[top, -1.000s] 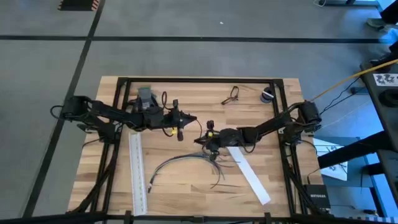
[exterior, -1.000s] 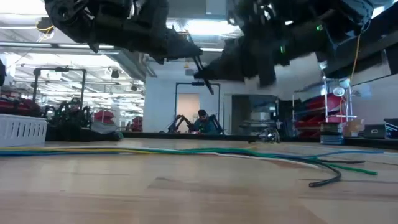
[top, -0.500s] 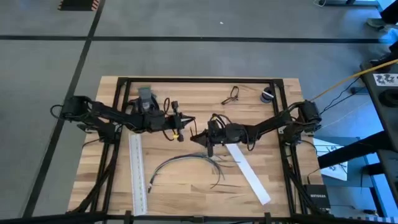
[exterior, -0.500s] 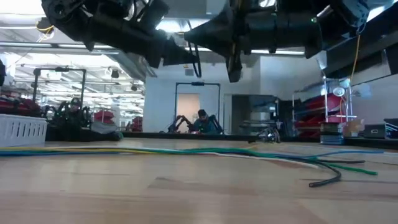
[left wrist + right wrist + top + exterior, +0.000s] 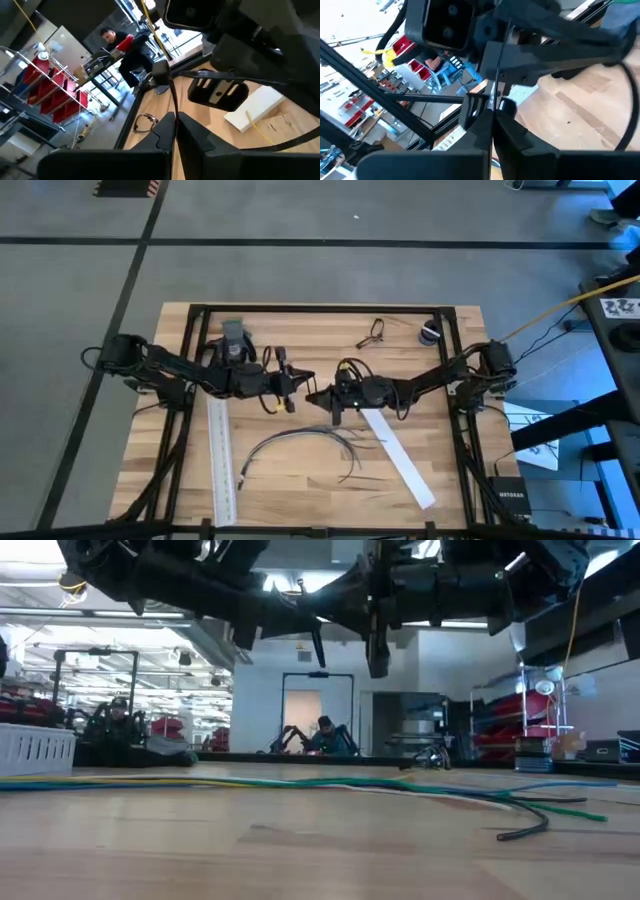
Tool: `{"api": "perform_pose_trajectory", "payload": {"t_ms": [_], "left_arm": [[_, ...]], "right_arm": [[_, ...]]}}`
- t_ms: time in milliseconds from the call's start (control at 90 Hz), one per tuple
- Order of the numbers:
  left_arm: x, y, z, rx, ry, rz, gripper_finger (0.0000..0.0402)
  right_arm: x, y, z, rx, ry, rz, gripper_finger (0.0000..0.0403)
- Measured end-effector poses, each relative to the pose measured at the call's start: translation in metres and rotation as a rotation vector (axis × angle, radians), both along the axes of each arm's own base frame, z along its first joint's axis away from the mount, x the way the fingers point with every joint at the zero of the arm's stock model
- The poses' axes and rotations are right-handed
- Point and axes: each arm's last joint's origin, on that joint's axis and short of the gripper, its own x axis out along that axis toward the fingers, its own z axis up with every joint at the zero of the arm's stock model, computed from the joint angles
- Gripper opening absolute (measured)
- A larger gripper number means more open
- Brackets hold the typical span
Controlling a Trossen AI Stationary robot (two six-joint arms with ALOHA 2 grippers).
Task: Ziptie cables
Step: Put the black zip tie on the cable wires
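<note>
Both grippers, left (image 5: 291,388) and right (image 5: 318,398), meet nose to nose above the table, each pinched on a thin black zip tie, seemingly a handover, while the cables (image 5: 300,438) lie untied below, awaiting looping.

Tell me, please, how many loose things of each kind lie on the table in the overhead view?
Cable bunches: 1, the cables
White strips: 2, the long strip and the slanted strip
Glasses: 1, the glasses
Small round item: 1, the round item
Cloth item: 1, the grey-green cloth by the left arm
Total: 6
</note>
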Motion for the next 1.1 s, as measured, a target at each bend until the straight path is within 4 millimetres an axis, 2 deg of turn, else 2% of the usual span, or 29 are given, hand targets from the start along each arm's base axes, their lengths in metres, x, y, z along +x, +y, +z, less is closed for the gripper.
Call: {"api": "perform_pose_trajectory", "payload": {"t_ms": [300,489,1100], "left_arm": [[0.0001,0.0024,0.0,-0.005,0.0,0.002,0.0],[0.0002,0.0085,0.0001,-0.008,-0.002,0.024,0.0],[0.0002,0.0057,-0.0002,-0.001,0.003,0.013,0.0]], "right_arm": [[0.0002,0.0005,0.0003,-0.007,-0.001,0.011,0.0],[0.0073,0.0018,0.0066,-0.037,0.007,0.024,0.0],[0.0082,0.0006,0.0056,-0.042,0.025,-0.015,0.0]]}}
